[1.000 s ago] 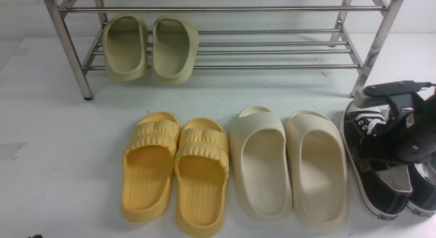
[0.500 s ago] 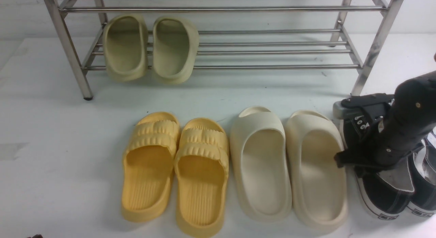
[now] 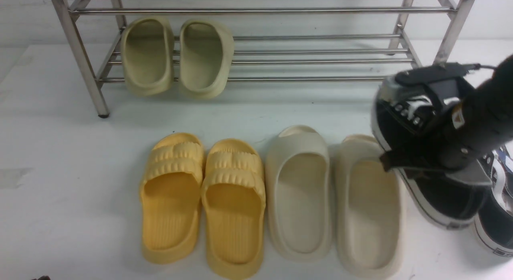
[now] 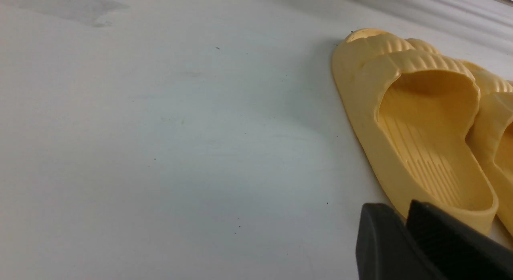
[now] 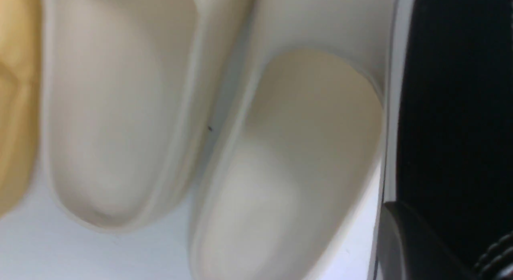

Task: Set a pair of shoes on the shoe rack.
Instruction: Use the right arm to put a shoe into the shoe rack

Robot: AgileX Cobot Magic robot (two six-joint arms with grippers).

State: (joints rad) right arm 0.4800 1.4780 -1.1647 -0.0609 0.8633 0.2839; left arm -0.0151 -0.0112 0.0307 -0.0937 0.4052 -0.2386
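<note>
One black canvas sneaker (image 3: 449, 195) is being held above the table (image 3: 80, 171) by the right gripper (image 3: 421, 173), whose jaws are being kept nearly closed, pinching the shoe's side. Its toe is being pointed toward the shoe rack (image 3: 260, 10), and its white-edged sole is being lifted clear of the tabletop. The second sneaker (image 3: 497, 220) is being left on the table at the far right, partly covered from sight by the raised shoe and the right arm (image 3: 489, 119). Just to the left of the raised shoe, two cream slides (image 3: 298, 199) are being seen side by side, followed by two yellow ribbed slippers (image 3: 170, 207). Behind this row, the steel rack is being occupied at the left of its lower tier by two greenish clogs (image 3: 146, 55), tilted with their openings facing forward. Near the yellow slippers, the left gripper (image 4: 406, 222) is being held slightly open, with nothing being gripped between its fingertips.
</note>
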